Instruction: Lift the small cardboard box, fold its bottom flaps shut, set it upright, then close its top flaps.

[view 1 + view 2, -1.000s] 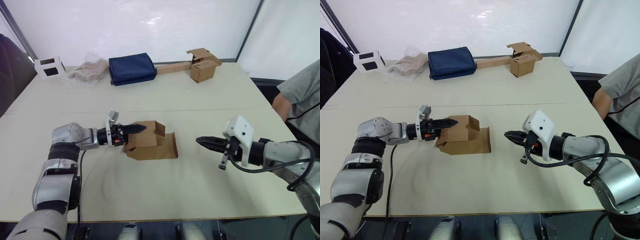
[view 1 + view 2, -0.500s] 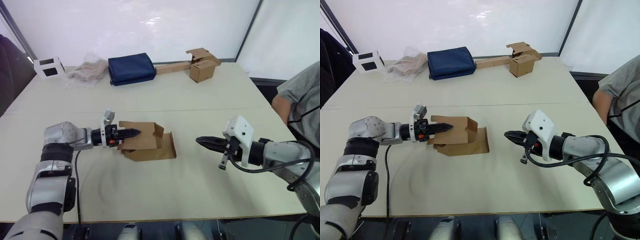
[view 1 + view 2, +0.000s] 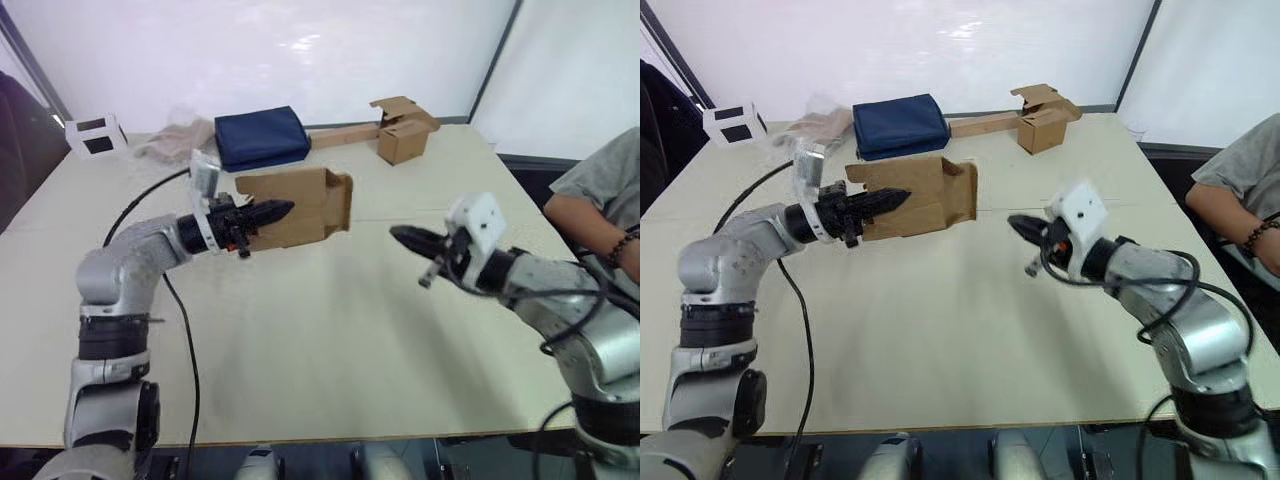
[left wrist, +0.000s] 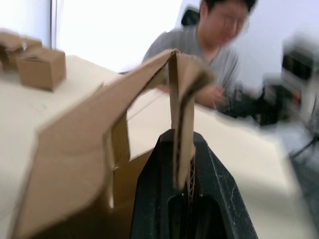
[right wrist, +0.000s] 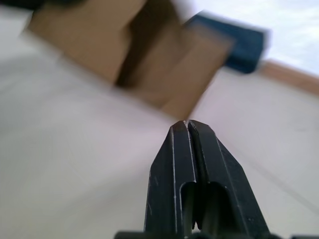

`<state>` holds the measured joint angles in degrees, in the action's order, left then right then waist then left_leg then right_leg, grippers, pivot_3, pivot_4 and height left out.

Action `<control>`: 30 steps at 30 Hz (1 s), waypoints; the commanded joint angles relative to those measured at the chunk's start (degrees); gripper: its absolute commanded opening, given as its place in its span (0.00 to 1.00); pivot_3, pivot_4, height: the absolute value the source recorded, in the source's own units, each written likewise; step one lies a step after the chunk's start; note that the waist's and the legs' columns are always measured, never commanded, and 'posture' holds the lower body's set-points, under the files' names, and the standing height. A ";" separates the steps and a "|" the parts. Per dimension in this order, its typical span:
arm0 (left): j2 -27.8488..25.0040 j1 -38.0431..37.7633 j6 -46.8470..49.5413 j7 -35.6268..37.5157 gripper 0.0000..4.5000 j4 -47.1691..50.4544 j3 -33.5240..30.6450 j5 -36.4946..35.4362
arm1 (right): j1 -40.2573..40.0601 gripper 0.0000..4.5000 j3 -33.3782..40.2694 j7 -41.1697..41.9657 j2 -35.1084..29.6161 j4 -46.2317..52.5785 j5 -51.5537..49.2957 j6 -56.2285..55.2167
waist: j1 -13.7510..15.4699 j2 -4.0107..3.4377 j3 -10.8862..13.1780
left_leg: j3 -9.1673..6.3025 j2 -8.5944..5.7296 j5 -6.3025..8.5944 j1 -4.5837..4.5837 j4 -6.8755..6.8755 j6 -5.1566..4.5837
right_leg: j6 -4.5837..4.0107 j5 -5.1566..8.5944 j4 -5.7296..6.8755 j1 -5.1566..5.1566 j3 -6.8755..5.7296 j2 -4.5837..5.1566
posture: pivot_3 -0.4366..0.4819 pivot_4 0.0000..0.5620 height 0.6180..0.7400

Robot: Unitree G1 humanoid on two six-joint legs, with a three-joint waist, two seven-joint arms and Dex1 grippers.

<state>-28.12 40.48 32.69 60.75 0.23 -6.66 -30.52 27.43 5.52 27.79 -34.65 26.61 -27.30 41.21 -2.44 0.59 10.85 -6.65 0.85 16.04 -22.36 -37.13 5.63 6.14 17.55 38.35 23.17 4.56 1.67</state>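
The small cardboard box (image 3: pixel 308 203) hangs in the air above the table, lying on its side. Its open end faces my right arm, and a flap (image 3: pixel 343 203) sticks out there. My left gripper (image 3: pixel 276 210) is shut on one side wall of the box; in the left wrist view the black fingers (image 4: pixel 164 164) clamp the corrugated edge (image 4: pixel 180 119). My right gripper (image 3: pixel 398 235) hovers to the right of the box, apart from it, shut and empty. In the right wrist view its fingertips (image 5: pixel 179 130) are pressed together, pointing at the box (image 5: pixel 94 37).
Along the far edge of the table (image 3: pixel 330 350) lie another brown box with a long cardboard strip (image 3: pixel 403 136), a navy fabric bundle (image 3: pixel 262 138), crumpled plastic (image 3: pixel 178 140) and a white cube (image 3: pixel 93 134). A person in a grey shirt (image 3: pixel 600 190) sits at the right.
My left gripper closed on the box's wall and raised it off the table, up and away from me. My right gripper rose and moved a little toward the box.
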 commanded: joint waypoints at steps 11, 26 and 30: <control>-1.27 3.22 -17.60 4.04 0.01 -5.18 1.87 4.46 | 12.48 0.00 -4.43 -5.46 11.66 -7.55 4.31 -4.78 | -0.18 -0.01 0.00 | -0.02 -0.01 0.22 -0.05 -0.03 -0.42 | 0.00 0.00 0.05 0.07 -0.01 -0.03 | 0.48 0.27 1.00; -1.38 3.67 -15.53 3.74 0.01 -4.81 1.98 3.17 | 12.84 0.00 -8.02 -4.25 14.61 -7.54 5.19 -4.59 | -0.29 -0.01 0.00 | -0.04 -0.01 0.23 -0.06 -0.09 -0.42 | 0.01 0.00 0.08 0.07 -0.02 -0.02 | 0.48 0.27 1.00; -0.85 3.97 -14.21 2.94 0.01 -4.31 1.84 2.28 | 13.25 0.00 -9.30 -4.16 15.95 -7.03 5.15 -4.30 | -0.38 -0.01 0.00 | -0.05 -0.01 0.23 -0.06 -0.08 -0.42 | 0.01 0.00 0.09 0.07 -0.02 -0.03 | 0.48 0.27 1.00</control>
<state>-28.67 42.86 18.54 64.03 -6.13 -4.05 -26.82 39.12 -3.40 23.45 -19.33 17.69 -22.12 37.55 -2.82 0.58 10.85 -6.70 0.84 16.27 -22.42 -37.22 5.21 6.14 17.55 38.44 23.24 4.54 1.63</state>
